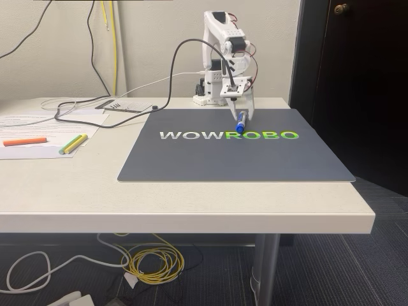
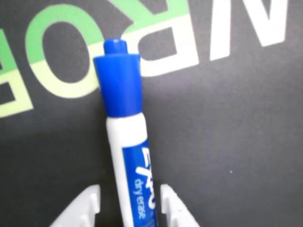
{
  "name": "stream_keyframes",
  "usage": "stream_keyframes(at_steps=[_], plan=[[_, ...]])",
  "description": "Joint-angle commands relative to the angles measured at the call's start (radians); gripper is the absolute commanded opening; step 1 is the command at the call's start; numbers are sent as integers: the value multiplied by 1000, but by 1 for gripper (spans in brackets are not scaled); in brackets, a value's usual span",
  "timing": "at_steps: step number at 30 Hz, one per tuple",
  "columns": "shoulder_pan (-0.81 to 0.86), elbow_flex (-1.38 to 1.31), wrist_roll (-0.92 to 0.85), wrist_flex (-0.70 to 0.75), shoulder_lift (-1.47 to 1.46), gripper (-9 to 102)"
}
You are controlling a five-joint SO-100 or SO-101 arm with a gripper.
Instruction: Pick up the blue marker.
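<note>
The blue marker (image 1: 240, 123) could slip or swing loose when lifted, since the fingers sit around the barrel's rear part and the long capped end would hang free. The gripper (image 2: 130, 208) is part open around the marker (image 2: 125, 137), one white finger (image 2: 87, 205) on each side, not yet pinching the barrel. In the fixed view the marker lies on the far middle of the dark mat (image 1: 236, 159), cap toward the camera.

Standing folded at the table's far edge, reaching forward and down, gripper (image 1: 241, 121) pointing at the mat, white fingers (image 2: 85, 208) on either side of a marker's barrel, not yet closed on it.
</note>
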Motion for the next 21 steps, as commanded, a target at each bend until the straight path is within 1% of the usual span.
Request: stream_keyframes(at_steps=[1, 8, 16, 21], plan=[[3, -40, 3, -21, -5, 17], [8, -40, -6, -52, -40, 16], [9, -40, -6, -51, -40, 4], [9, -40, 0, -41, -26, 3]])
